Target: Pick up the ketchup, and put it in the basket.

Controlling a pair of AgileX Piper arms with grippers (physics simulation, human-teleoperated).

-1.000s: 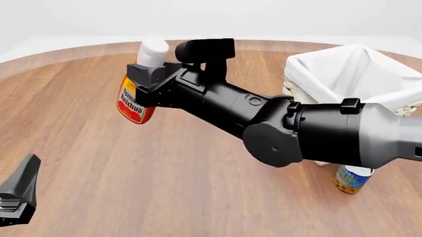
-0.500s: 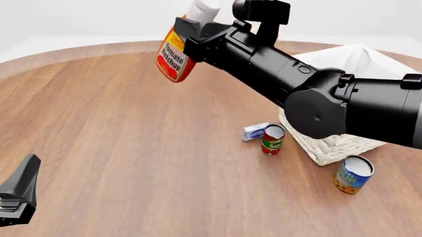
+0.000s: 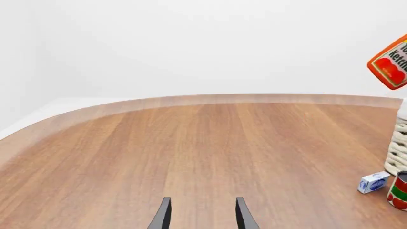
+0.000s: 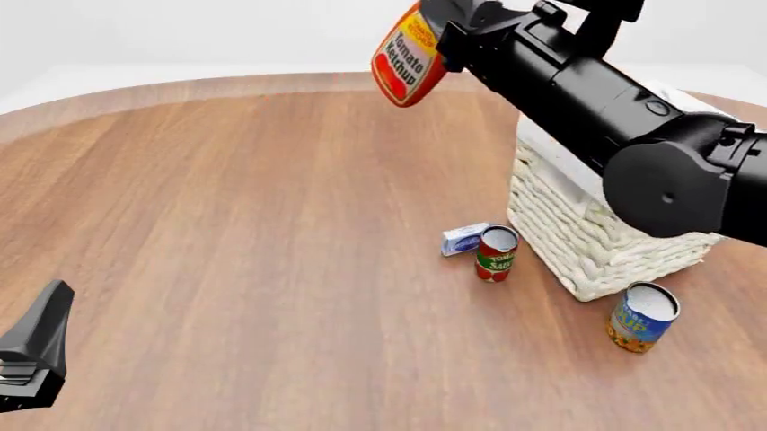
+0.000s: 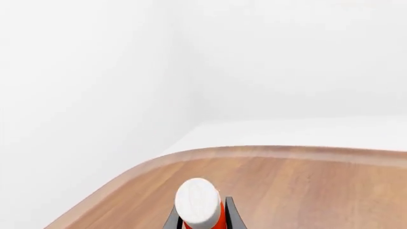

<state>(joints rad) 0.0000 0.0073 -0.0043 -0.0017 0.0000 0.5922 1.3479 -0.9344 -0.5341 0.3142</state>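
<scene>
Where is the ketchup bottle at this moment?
In the front view, the ketchup is held in the air by the right gripper, just left of the basket.

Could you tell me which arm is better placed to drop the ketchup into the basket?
Right: its hand holds the red plastic ketchup bottle aloft beside the cream wicker basket; the left hand is open, low and farther away.

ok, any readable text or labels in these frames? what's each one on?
"Tomato Ketchup": on the label of the ketchup bottle, held in the air by the right pincer.
"TOMATO SAUCE": on the small red and green can, just legible.
Small white and blue box: print too small to read.
Blue and yellow can: label too blurred to read.
Nothing else carries text.
</scene>
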